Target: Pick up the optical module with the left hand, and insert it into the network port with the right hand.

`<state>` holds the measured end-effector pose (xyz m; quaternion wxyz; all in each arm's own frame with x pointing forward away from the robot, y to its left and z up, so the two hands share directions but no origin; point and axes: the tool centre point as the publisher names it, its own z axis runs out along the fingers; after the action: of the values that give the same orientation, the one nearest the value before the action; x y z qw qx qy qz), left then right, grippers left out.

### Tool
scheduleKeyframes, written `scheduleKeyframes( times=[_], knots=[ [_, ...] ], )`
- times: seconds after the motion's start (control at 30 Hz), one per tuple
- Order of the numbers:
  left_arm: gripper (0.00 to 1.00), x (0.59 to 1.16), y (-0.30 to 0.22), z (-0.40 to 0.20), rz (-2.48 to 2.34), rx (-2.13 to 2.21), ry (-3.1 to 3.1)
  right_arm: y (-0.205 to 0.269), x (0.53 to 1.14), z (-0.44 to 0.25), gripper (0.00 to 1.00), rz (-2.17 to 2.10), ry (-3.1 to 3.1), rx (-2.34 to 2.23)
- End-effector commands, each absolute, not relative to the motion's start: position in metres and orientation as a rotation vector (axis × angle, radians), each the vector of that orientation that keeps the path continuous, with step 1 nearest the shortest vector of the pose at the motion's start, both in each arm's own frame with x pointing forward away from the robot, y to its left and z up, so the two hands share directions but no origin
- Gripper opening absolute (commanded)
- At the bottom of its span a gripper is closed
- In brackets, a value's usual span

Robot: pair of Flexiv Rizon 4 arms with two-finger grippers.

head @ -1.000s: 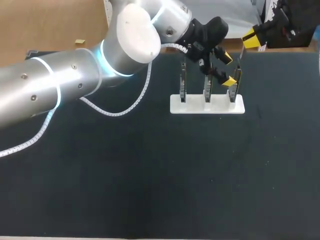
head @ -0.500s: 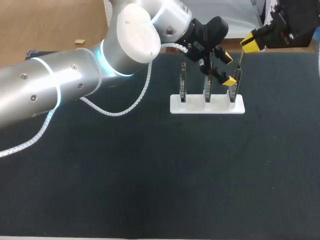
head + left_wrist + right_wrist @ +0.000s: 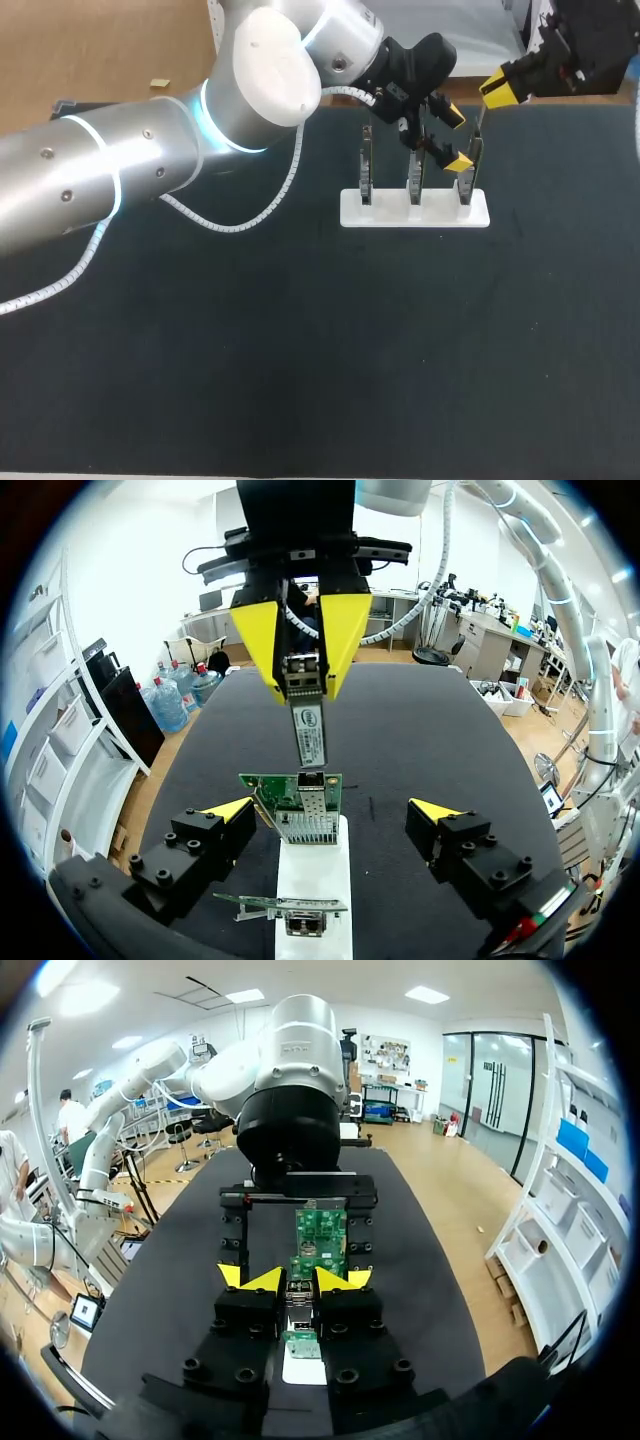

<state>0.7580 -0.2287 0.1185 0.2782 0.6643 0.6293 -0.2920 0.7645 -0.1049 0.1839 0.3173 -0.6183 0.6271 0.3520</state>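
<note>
The optical module (image 3: 308,730), a slim metal stick, hangs between the yellow tips of my right gripper (image 3: 300,645), which is shut on it. Its free end points at the port of a green network card (image 3: 300,805) standing on a white stand (image 3: 315,880). A small gap separates module and port. My left gripper (image 3: 332,810) is open, one tip on each side of that card, touching nothing. In the right wrist view the module (image 3: 297,1305) sits in my right gripper (image 3: 295,1280), with the card (image 3: 320,1230) just ahead. From the head view, my left gripper (image 3: 455,137) is over the stand's right end and my right gripper (image 3: 497,88) is behind it.
The white stand (image 3: 415,210) holds three upright cards in a row near the table's back edge. A second card (image 3: 285,912) lies under my left gripper. The left arm (image 3: 150,160) spans the back left of the dark table (image 3: 320,350).
My right gripper with the module has shifted slightly down toward the stand. The left arm and its open gripper have kept still.
</note>
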Motion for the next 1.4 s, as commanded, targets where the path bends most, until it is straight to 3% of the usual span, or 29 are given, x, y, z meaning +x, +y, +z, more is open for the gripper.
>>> scheduleKeyframes(
  times=[0.03, 1.4],
  knots=[
    [1.00, 0.760, -0.230, 0.119, -0.785, 1.789, 1.693, -0.104, 0.765, 0.182, 0.00, 0.927, 1.653, -1.625],
    [1.00, 0.760, -0.230, 0.119, -0.785, 1.789, 1.693, -0.103, 0.764, 0.174, 0.00, 0.916, 1.670, -1.629]
  ],
)
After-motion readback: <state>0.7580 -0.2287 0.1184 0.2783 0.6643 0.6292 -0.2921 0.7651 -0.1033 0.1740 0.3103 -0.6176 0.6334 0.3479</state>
